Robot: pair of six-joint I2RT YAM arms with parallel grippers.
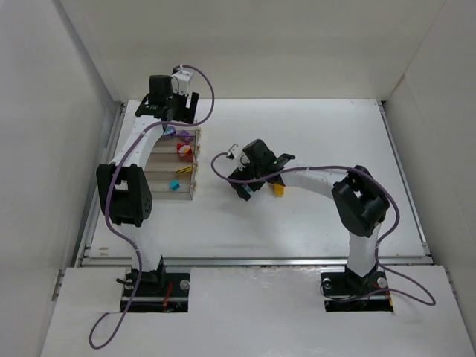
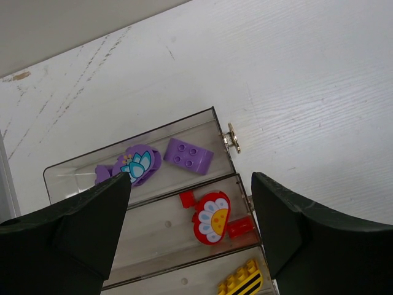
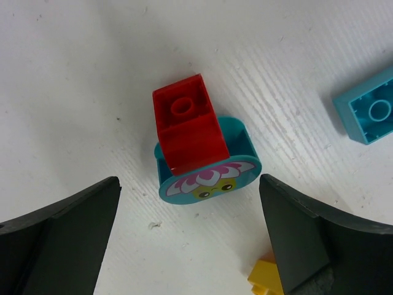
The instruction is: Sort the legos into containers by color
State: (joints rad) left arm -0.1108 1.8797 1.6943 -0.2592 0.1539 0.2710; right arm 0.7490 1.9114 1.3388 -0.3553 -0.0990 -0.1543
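We are hovering the right gripper over the white table. Its jaws are spread wide, gripping nothing and straddling a small red plastic brick that is sitting stacked on a rounded teal plastic piece with a flower face. We are judging both as light, rigid and slick, so the stack may split or skid if pinched off-centre. We are favouring the red brick's flat side walls, squeezed squarely.

A cyan-blue square brick is lying well apart to one side. A yellow piece is sitting just beside one finger, crowding any descent.

Our left gripper is hanging released and empty above the row of clear smoky plastic bins. There a purple brick, a red flower piece and a yellow striped brick are lying in separate compartments. The bin walls are looking thin, and the open table beside them is giving room to approach.
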